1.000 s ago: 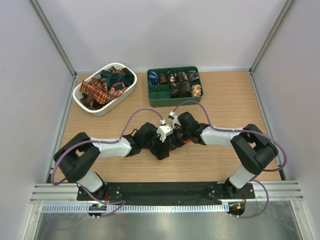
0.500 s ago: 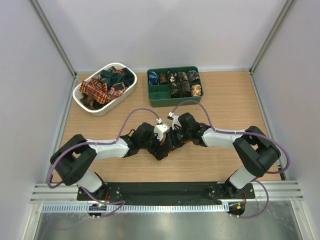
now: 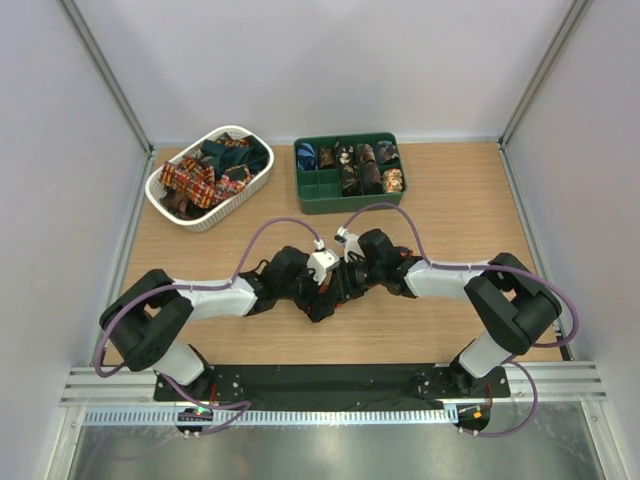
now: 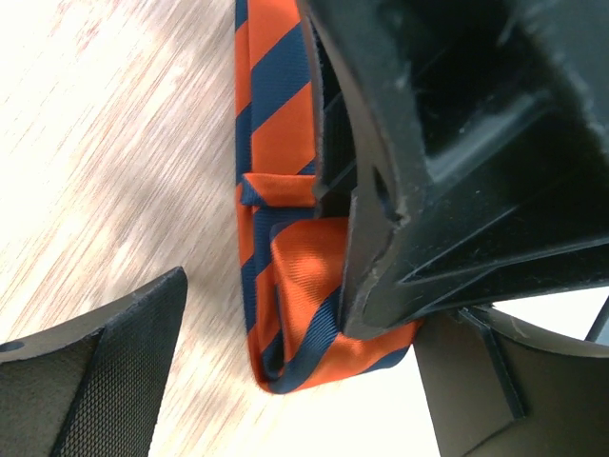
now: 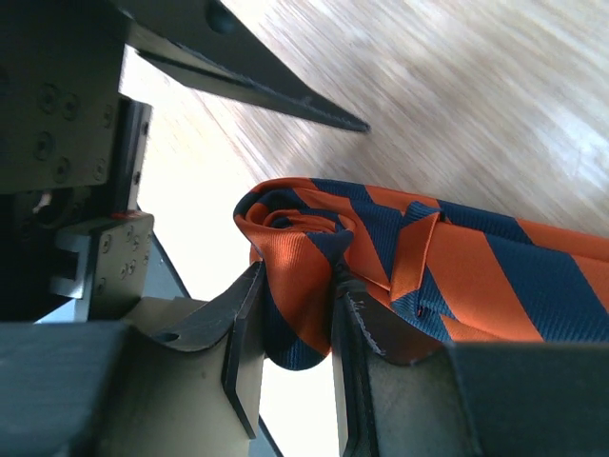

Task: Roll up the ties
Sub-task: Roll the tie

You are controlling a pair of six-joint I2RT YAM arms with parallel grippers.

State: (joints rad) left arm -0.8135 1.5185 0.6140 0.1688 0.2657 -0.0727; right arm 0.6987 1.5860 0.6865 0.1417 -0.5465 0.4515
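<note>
An orange tie with dark navy diagonal stripes (image 4: pixel 282 143) lies on the wooden table, and its near end is curled into a small roll (image 5: pixel 297 228). My right gripper (image 5: pixel 295 324) is shut on that rolled end, one finger (image 5: pixel 240 328) on each side of it. My left gripper (image 4: pixel 314 343) stands open around the same end, its left finger (image 4: pixel 114 371) well clear of the cloth. From above, both grippers, left (image 3: pixel 322 298) and right (image 3: pixel 346 284), meet at the table's middle and hide the tie.
A white oval basket (image 3: pixel 168 200) holding several loose ties sits at the back left. A green compartment tray (image 3: pixel 318 188) with rolled ties stands at the back centre. Bare wooden table (image 3: pixel 450 210) surrounds the arms, with side walls close by.
My left gripper's jaws have spread a little wider around the tie. The left wrist has shifted slightly to the left, the right one slightly to the right. The right gripper keeps its hold.
</note>
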